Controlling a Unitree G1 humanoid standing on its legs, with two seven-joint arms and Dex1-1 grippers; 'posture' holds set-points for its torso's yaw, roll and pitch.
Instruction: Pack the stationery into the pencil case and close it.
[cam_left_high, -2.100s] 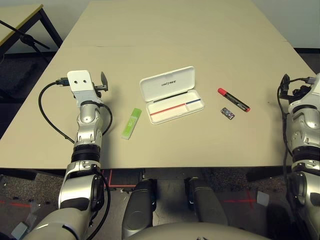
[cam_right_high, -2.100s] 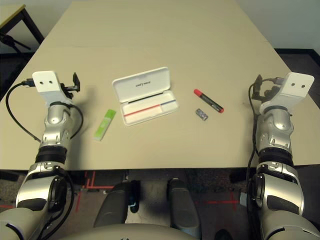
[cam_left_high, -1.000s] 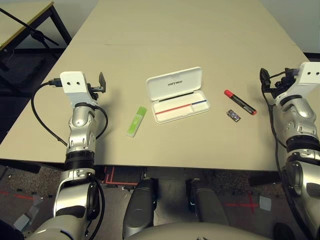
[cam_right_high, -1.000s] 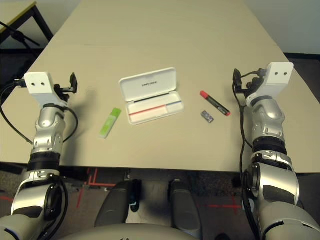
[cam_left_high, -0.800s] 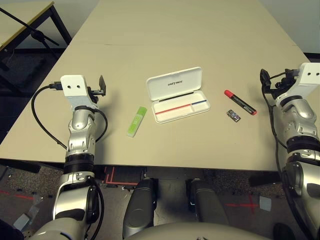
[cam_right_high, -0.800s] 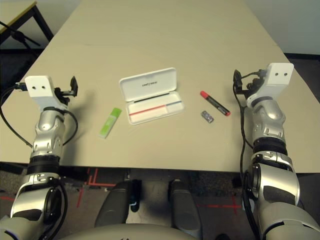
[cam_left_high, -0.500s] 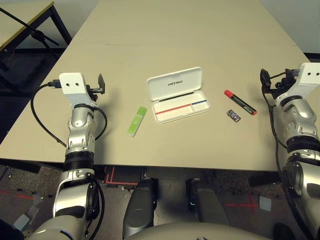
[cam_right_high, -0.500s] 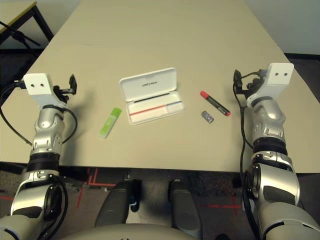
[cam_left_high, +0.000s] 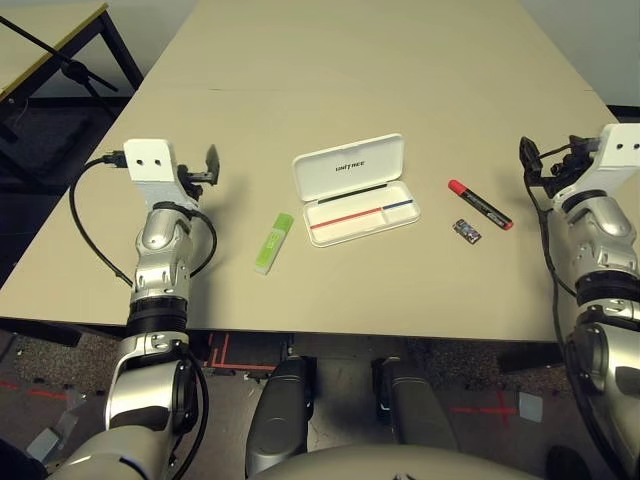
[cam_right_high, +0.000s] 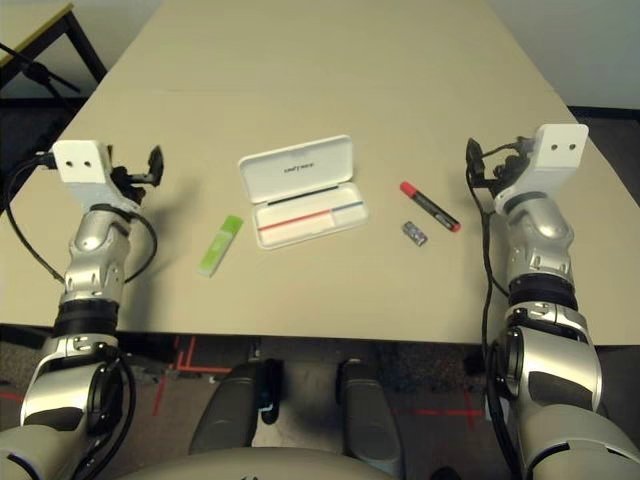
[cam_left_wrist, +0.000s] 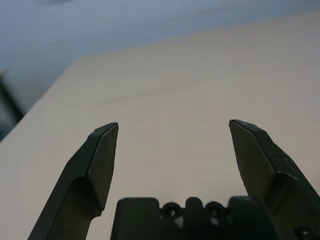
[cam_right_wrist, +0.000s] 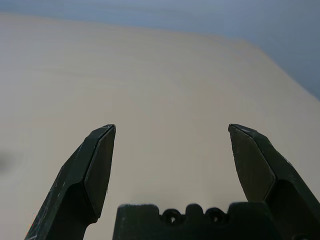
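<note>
Table: a wide beige tabletop fills the scene in the head views.
Pencil case: a flat white plastic hinged box with rounded corners lies open near the table's middle, between the two arms. Its lid, printed "UNITREE", stands tilted up on the far side. The tray on the near side shows a red and blue line.
Highlighter: a flat light-green highlighter lies on the table just left of the case, between the case and the left arm.
Marker: a black marker with a red cap and a red end lies at a slant to the right of the case, apart from it.
Small piece: a tiny dark grey rectangular piece lies just beside the marker, nearer the robot.
Left gripper: its two black fingers are spread wide with nothing between them, held above bare table to the left of the highlighter.
Right gripper: its fingers are also spread wide and hold nothing, above bare table right of the marker.
</note>
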